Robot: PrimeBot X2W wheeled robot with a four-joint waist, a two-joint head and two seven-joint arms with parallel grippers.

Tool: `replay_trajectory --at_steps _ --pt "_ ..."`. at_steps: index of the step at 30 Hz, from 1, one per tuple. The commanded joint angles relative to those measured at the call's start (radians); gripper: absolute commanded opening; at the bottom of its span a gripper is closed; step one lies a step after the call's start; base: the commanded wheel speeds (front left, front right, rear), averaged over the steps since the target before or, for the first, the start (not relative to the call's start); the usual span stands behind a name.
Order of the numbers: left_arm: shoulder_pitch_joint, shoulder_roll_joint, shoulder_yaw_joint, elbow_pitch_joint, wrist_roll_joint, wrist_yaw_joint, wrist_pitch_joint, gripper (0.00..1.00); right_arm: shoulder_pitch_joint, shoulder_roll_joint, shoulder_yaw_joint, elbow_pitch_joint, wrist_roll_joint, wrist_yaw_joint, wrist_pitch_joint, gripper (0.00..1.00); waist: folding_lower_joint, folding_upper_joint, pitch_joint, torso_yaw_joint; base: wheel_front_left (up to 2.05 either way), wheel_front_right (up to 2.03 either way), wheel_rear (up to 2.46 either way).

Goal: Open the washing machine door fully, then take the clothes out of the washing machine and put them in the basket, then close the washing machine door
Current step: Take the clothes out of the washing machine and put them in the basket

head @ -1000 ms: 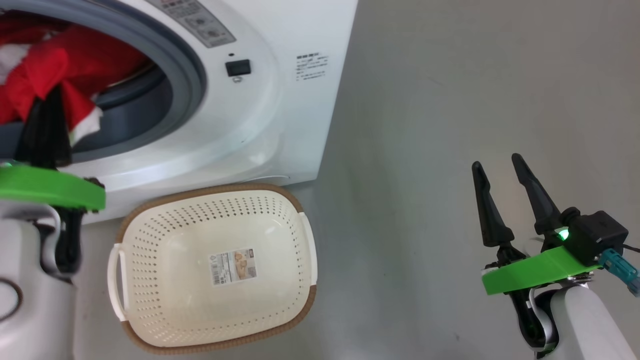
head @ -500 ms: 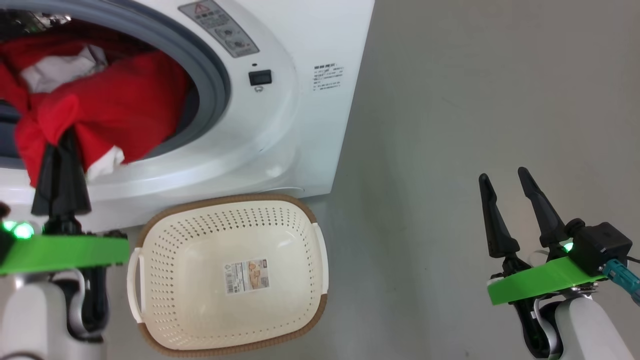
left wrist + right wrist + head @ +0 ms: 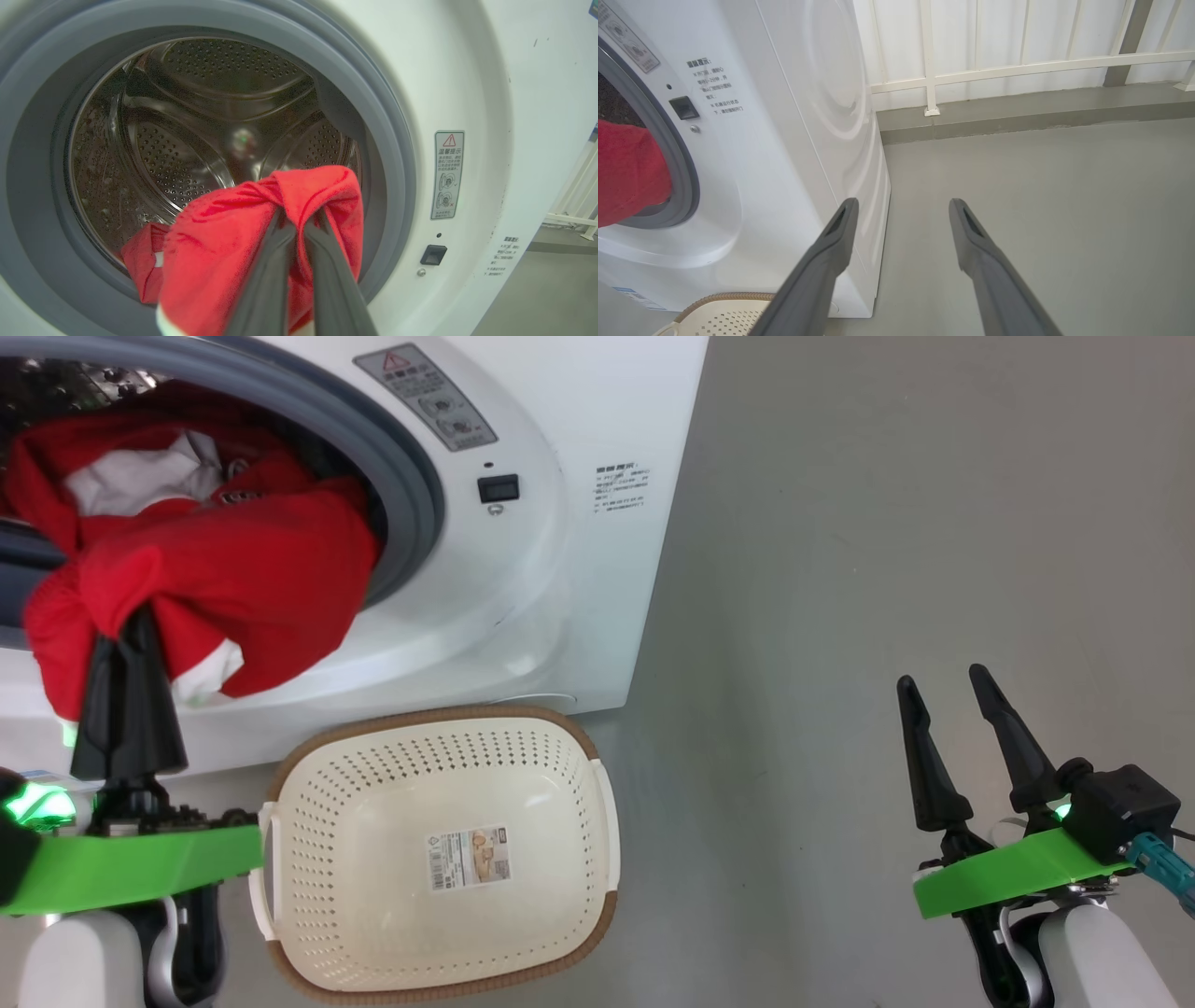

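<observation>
The red clothes (image 3: 233, 579) hang half out of the washing machine (image 3: 560, 569) mouth, over its grey rubber ring. My left gripper (image 3: 126, 625) is shut on a bunched fold of the clothes (image 3: 261, 233), just outside the steel drum (image 3: 196, 135). The cream basket (image 3: 439, 849) stands empty on the floor under the opening, right of my left wrist. My right gripper (image 3: 943, 686) is open over bare floor at the right, holding nothing; its fingers (image 3: 840, 238) point past the machine's side (image 3: 822, 116). The washing machine door is out of view.
Grey floor (image 3: 887, 523) spreads to the right of the machine. A white railing (image 3: 1017, 65) on a low grey kerb runs behind it. The basket rim (image 3: 724, 298) touches the machine's base.
My left gripper has drawn the red clothes farther out of the drum and over the ring. The head camera has shifted, so the machine and basket sit more to the right. The right gripper has stayed open.
</observation>
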Motion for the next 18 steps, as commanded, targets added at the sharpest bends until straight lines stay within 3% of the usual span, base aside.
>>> replay_trajectory --at_steps 1,9,18 --pt "0.012 0.020 0.027 -0.021 0.006 0.002 -0.005 0.00 0.007 -0.002 0.024 -0.021 0.011 0.000 -0.006 1.00 0.0000 -0.0001 0.000 0.000 0.00 0.00 0.00" --pt "0.049 0.017 -0.001 0.073 0.011 0.002 -0.005 0.00 0.004 -0.002 0.036 -0.023 0.020 0.000 -0.006 1.00 0.0000 -0.0001 0.016 -0.009 0.00 0.00 0.00" --pt "0.031 0.035 -0.063 0.296 -0.007 0.002 -0.005 0.00 -0.023 -0.002 0.037 -0.034 0.030 0.000 -0.006 1.00 0.0000 -0.0001 0.093 -0.012 0.00 0.00 0.00"
